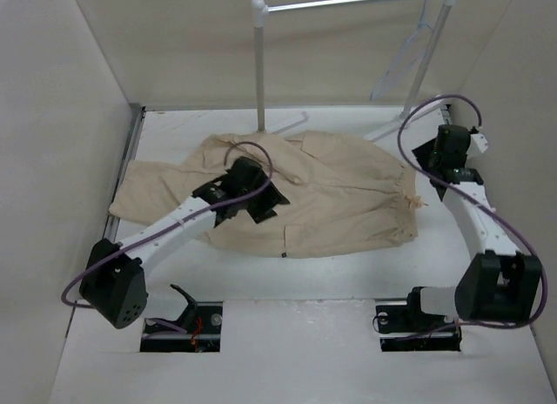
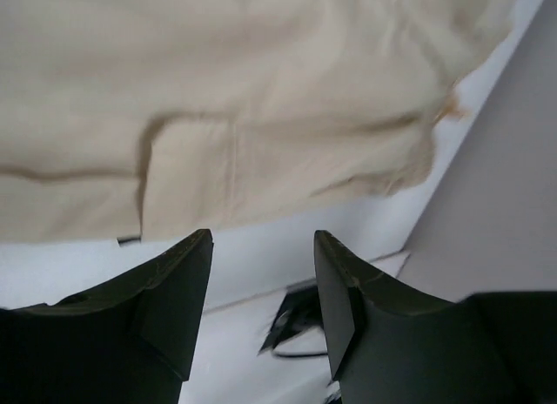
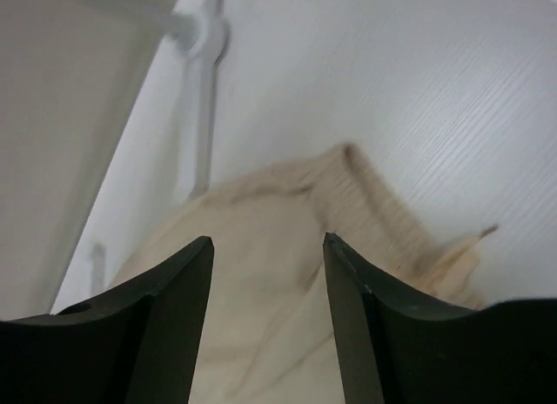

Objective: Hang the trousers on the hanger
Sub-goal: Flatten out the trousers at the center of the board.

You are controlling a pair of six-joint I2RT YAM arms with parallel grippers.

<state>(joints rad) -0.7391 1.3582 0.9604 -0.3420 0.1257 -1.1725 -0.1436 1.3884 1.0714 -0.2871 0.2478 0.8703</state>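
The beige trousers (image 1: 331,195) lie spread flat on the white table, waist to the right and legs to the left. My left gripper (image 1: 271,204) hovers over their middle, open and empty; in the left wrist view the trousers (image 2: 261,99) fill the upper part, beyond the left gripper (image 2: 263,247). My right gripper (image 1: 432,166) is open and empty just right of the drawstring waist. In the right wrist view the right gripper (image 3: 268,247) is above the trousers (image 3: 261,317), next to the gathered waistband (image 3: 374,212). The thin pale hanger (image 1: 400,63) hangs from the rack's bar at the back right.
A white tubular rack stands at the back, with a post (image 1: 258,64) behind the trousers and a top bar (image 1: 348,1); its foot (image 3: 204,73) shows in the right wrist view. Beige walls close in the left, back and right sides.
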